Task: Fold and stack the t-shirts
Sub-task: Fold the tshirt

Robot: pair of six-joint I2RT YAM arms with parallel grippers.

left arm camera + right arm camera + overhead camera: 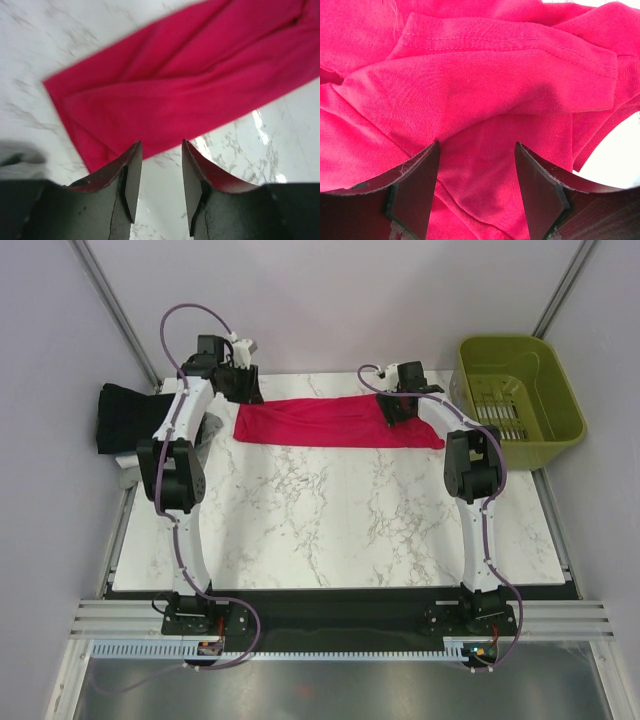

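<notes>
A crimson-pink t-shirt (330,423) lies folded into a long band across the far part of the marble table (330,520). My left gripper (243,388) is open and empty, above the shirt's left end (165,95). My right gripper (397,408) is open, low over the rumpled right end of the shirt (485,100), with cloth between the fingers but not pinched. A folded black t-shirt (128,416) lies at the table's far left corner. White and grey shirts beneath it are mostly hidden by my left arm.
An olive-green plastic basket (520,400) stands at the far right, on the table. Grey walls close in the left, right and back. The near half of the table holds only the two arms.
</notes>
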